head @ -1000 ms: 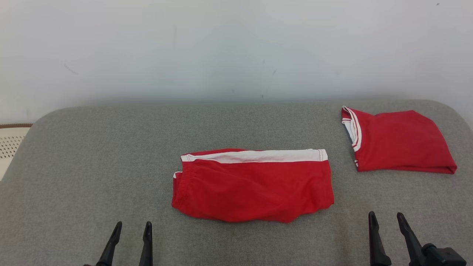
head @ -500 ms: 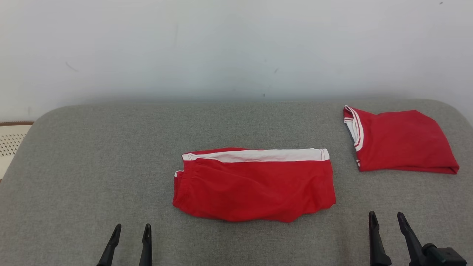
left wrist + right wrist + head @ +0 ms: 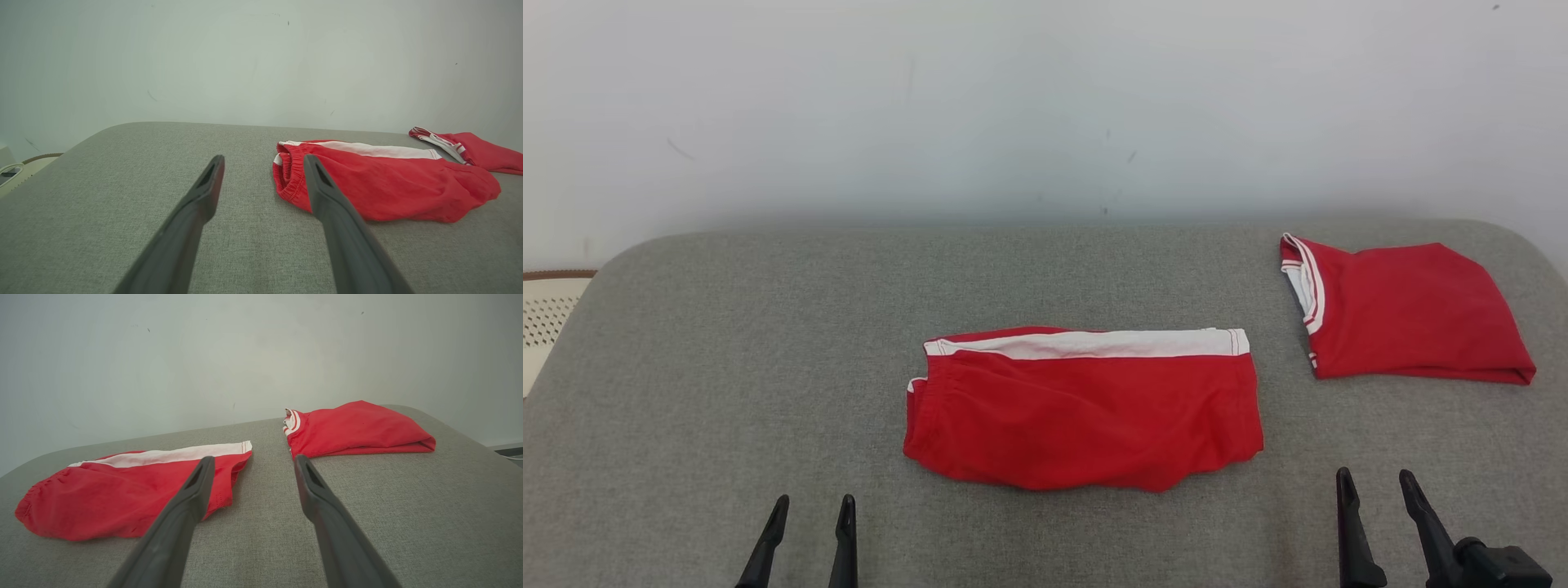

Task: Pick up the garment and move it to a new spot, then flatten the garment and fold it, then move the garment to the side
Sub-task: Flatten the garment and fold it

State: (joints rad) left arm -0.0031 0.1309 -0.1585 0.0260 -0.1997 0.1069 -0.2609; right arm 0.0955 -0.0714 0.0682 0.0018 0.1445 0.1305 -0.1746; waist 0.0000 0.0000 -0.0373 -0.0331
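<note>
A pair of red cloth shorts (image 3: 1086,416) with a white band along the far edge lies folded into a flat rectangle near the middle of the grey fabric-covered desk (image 3: 727,343). The gathered elastic waist faces the robot's left. The near edge of the shorts is slightly wavy, with a small bulge toward the right corner.

A second folded red cloth garment (image 3: 1409,314) with white-and-red striped trim on its left edge sits further back at the desk's right end. It is apart from the shorts, with bare grey fabric between them.

The left tool (image 3: 815,502) hovers at the near left, short of the shorts and not touching them. Its two dark fingers are spread apart with nothing between them. The right tool (image 3: 1374,478) hovers at the near right, just off the shorts' right corner, and it too is released and empty. In the right wrist view its fingers point toward the gap between the two garments.

A pale wall (image 3: 1045,106) with a few small dark marks rises behind the desk. A cream perforated object (image 3: 543,314) shows past the desk's left edge.
</note>
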